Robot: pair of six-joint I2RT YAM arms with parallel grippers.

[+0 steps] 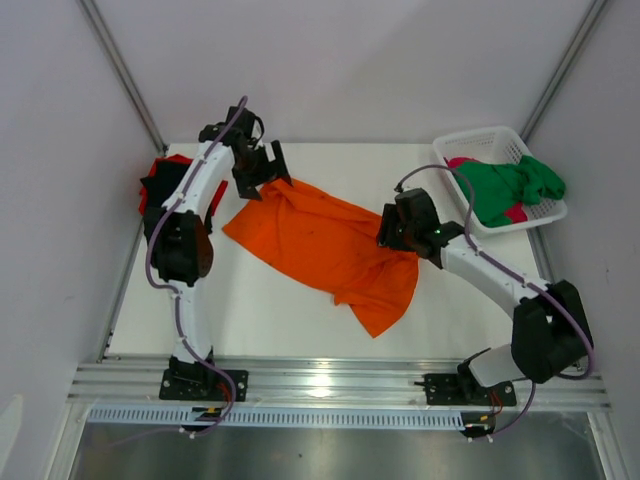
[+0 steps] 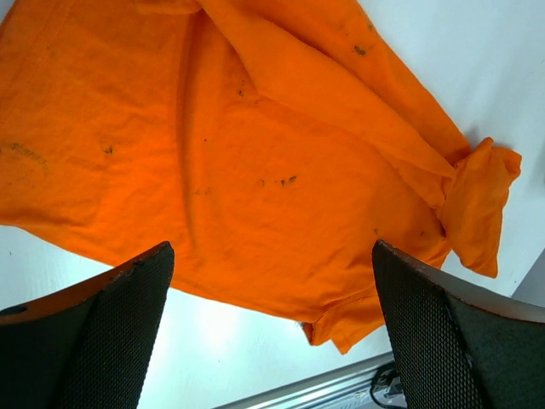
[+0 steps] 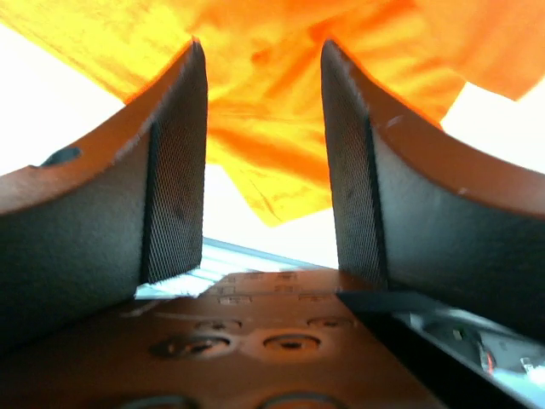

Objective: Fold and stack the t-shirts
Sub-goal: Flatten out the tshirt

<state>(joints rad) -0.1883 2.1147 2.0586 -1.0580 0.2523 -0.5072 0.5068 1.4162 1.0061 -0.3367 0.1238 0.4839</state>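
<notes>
Bright orange cloth t-shirt (image 1: 320, 245) lies rumpled mid white table (image 1: 260, 325). Left gripper (image 1: 264, 168) gapes wide over its far corner, empty; right gripper (image 1: 400, 236) half-open at right edge, nothing pinched. Best: grab opp. corners, pull taut b4 folding

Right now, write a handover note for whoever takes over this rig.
Left gripper: open, above orange t-shirt, far corner.
Right gripper: open, at its right edge.
It lies rumpled mid-table, unfolded.
Green t-shirt and pink t-shirt: bunched in the basket.
Red t-shirt and black t-shirt: folded and stacked at the left edge behind the arm.
Done: red and black t-shirts folded and stacked.
To do: fold and stack the rest.
</notes>
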